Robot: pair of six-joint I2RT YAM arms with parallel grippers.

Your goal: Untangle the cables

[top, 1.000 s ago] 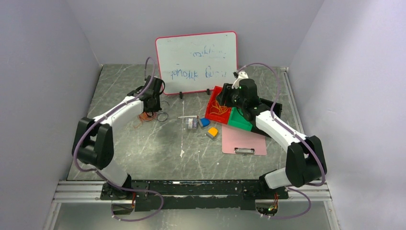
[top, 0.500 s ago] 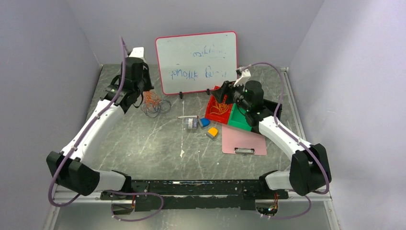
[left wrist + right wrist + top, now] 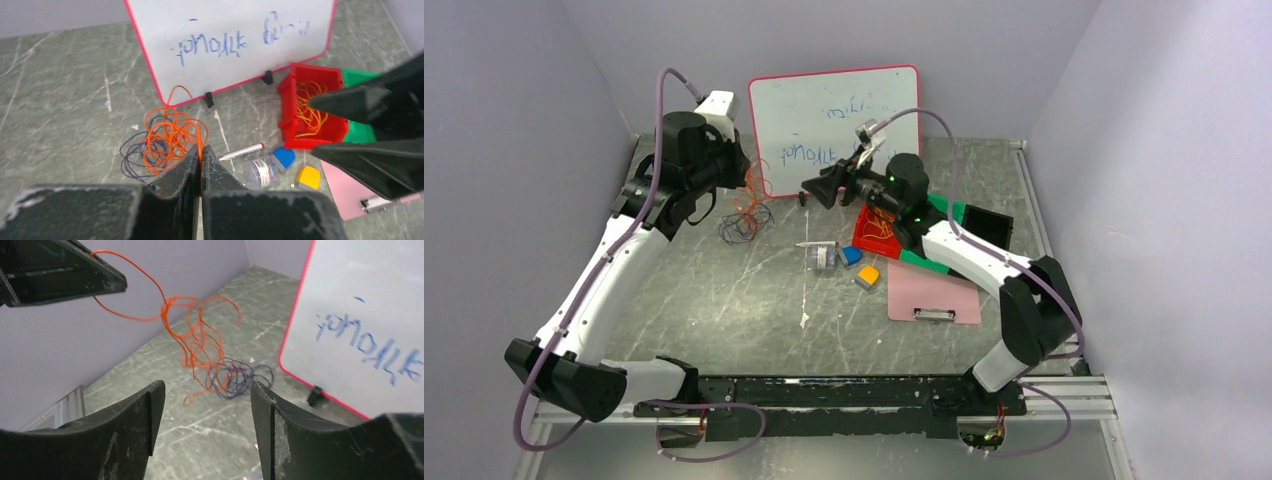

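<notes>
My left gripper (image 3: 746,177) is shut on an orange cable (image 3: 172,132) and holds it up above the table; the cable hangs in loose loops (image 3: 197,340) (image 3: 744,205). A dark purple cable (image 3: 736,230) is tangled with its lower loops and lies on the table (image 3: 135,155) (image 3: 240,377). My right gripper (image 3: 819,187) is open and empty, raised right of the tangle and pointing at it. More yellowish-orange cable (image 3: 879,228) lies in a red bin (image 3: 312,110).
A whiteboard (image 3: 836,128) stands at the back. A marker (image 3: 809,244), a small jar (image 3: 826,257), blue (image 3: 852,256) and yellow (image 3: 868,275) blocks lie mid-table. A pink clipboard (image 3: 934,292), a green bin (image 3: 929,255) and a black item (image 3: 987,225) are at right.
My left gripper has risen with the orange cable, stretching the tangle upward. My right gripper has left the red bin and swung left toward the tangle.
</notes>
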